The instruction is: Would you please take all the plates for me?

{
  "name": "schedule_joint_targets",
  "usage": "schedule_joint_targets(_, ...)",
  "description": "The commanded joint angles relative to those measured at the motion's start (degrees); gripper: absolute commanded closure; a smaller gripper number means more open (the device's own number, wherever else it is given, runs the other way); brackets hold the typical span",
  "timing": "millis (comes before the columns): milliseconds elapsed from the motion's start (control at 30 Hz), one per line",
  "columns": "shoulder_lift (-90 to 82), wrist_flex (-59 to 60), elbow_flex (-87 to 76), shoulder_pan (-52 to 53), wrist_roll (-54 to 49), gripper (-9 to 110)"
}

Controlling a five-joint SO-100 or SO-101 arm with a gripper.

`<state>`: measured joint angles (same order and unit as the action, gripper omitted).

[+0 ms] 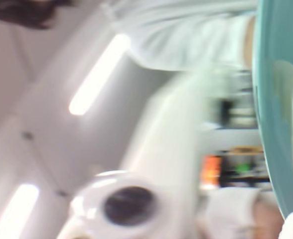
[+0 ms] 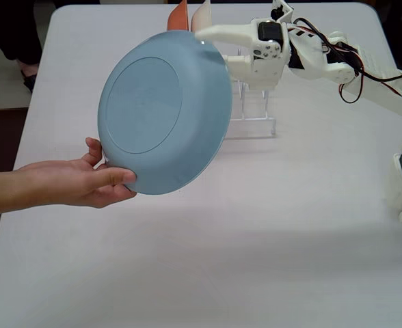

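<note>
Orange plate (image 2: 178,16) and cream plate (image 2: 201,15) mostly hidden

White table (image 2: 269,239) fills the fixed view; clear rack (image 2: 256,113), upper centre; ceiling strip lights (image 1: 99,74), seemingly, upper left of the blurred wrist view.

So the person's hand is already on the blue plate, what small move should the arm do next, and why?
Probably keep opening the gripper and let go. In the fixed view the light blue plate is off the rack, tilted in the air, and the person's hand grips its lower edge while the gripper is opening at the upper rim. The orange plate and cream-white plate wait in the rack.
</note>
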<state>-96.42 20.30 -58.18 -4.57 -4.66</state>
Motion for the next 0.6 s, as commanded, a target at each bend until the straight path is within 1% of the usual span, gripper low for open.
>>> schedule_joint_targets(0,-2.37,1.76,0.88,0.79,-3.25,56)
schedule_joint_targets(67,-2.9,2.37,0.88,1.49,-5.01,52)
schedule_joint_targets(133,-3.96,4.66,0.88,2.11,-6.15,52)
schedule_joint_targets(233,-5.98,11.25,0.88,4.13,-5.8,52)
schedule_joint_targets(400,-8.61,21.88,0.88,8.17,-5.45,55)
schedule_joint_targets(500,-9.05,26.98,0.88,12.3,-5.98,58)
schedule_joint_targets(567,-9.05,30.5,0.88,15.12,-6.59,58)
